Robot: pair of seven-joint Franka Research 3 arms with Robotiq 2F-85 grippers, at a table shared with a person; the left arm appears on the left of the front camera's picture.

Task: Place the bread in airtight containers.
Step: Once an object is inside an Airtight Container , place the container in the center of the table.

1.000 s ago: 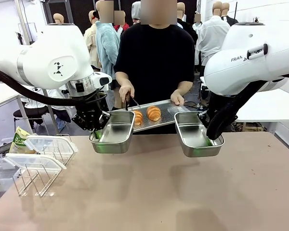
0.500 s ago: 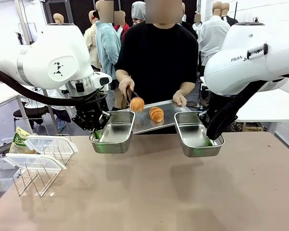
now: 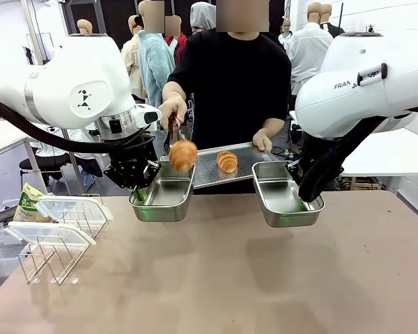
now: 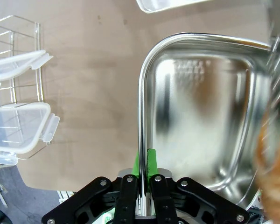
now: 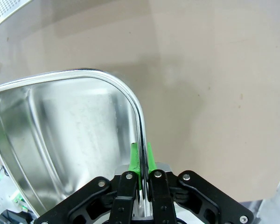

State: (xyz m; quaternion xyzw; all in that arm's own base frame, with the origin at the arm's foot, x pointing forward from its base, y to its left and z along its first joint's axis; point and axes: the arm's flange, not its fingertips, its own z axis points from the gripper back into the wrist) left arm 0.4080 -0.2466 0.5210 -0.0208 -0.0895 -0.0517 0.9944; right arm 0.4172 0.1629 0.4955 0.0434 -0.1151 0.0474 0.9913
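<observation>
My left gripper is shut on the near rim of the left airtight container, holding it just above the table. My right gripper is shut on the rim of the right airtight container. Both tins are empty. The person's tongs hold one bread in the air over the far end of the left tin. A second bread lies on the perforated tray that the person's other hand holds. In the left wrist view, my gripper pinches the tin's rim, and the bread is an orange blur at the right edge. In the right wrist view, my gripper clamps the tin's rim.
A wire rack with two clear snap lids stands at the table's left, and a yellow-green snack bag lies behind it. The brown tabletop in front of the tins is bare. The person stands close behind the far edge.
The person has lifted one bread off the tray with tongs and carried it left and up, to above the left tin. Both grippers and tins have stayed put.
</observation>
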